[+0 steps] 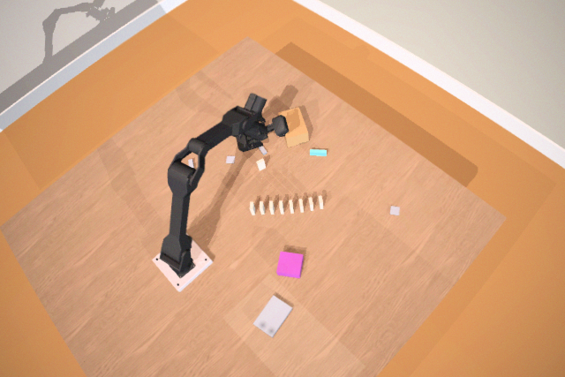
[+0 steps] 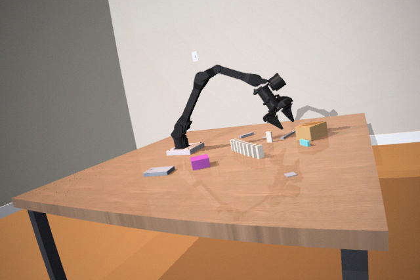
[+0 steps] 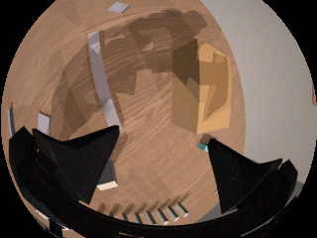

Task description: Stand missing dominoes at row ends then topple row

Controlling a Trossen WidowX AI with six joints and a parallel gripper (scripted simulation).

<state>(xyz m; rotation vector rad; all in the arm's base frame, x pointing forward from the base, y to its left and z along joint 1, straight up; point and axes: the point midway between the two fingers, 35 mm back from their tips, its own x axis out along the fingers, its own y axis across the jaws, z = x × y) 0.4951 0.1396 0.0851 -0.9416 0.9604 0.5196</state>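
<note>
Several cream dominoes stand upright in an evenly spaced row [image 1: 281, 207] [image 2: 247, 149] [image 3: 160, 217]. One lone cream domino [image 1: 260, 164] [image 2: 268, 136] [image 3: 107, 184] stands upright apart from the row, above its left end in the top view. My gripper [image 2: 287, 124] [image 3: 165, 137] is open and empty, its fingers wide apart and pointing down, raised above the table beyond the lone domino. In the wrist view the left finger partly hides that domino, and the gripper's body cuts off the near side of the row.
An orange box [image 1: 297, 135] [image 2: 304, 133] [image 3: 215, 89] and a cyan block [image 1: 318, 152] [image 2: 304, 142] [image 3: 203, 147] lie close by. A long grey bar [image 2: 287, 134] [image 3: 101, 79] is near the gripper. A magenta block [image 1: 290, 264] [image 2: 200, 162] and grey slab [image 1: 273, 315] [image 2: 158, 171] lie on the row's other side.
</note>
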